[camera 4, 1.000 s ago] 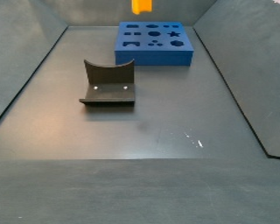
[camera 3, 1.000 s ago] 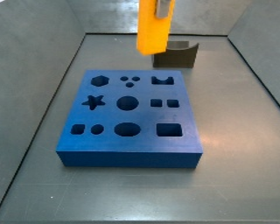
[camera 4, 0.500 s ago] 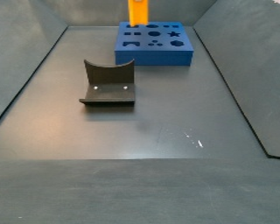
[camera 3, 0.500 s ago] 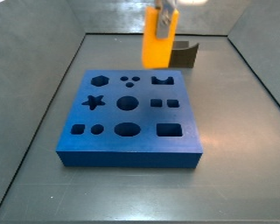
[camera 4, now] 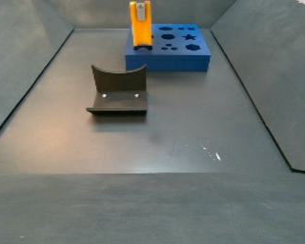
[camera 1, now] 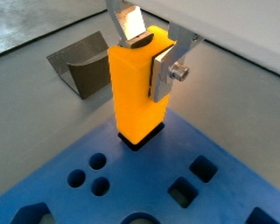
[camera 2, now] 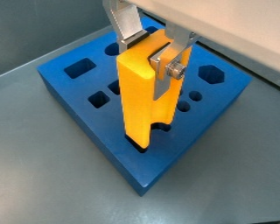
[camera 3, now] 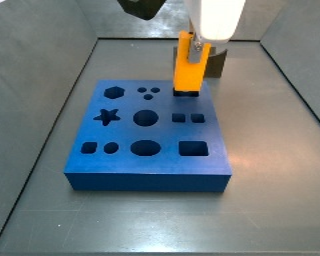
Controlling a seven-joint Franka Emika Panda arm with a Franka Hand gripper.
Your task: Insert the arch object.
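The arch object point(camera 1: 140, 87) is a tall orange-yellow block held upright, also seen in the other wrist view point(camera 2: 149, 96). My gripper point(camera 1: 147, 51) is shut on its upper end, silver fingers point(camera 2: 174, 63) on both sides. Its lower end hovers just above the arch-shaped cut-out at the rim of the blue board point(camera 2: 90, 122). In one side view the arch object point(camera 3: 188, 64) point(camera 4: 140, 26) is just above the board's far right corner, in the other just above its near left corner.
The dark fixture with a concave scoop point(camera 4: 118, 91) stands on the grey floor away from the board; it also shows in a wrist view point(camera 1: 87, 68) and behind the block point(camera 3: 219, 62). The board has several other shaped holes point(camera 3: 147, 118).
The gripper has moved down with the arch object, from above the board's far edge until its lower end is just above the cut-out in the board.
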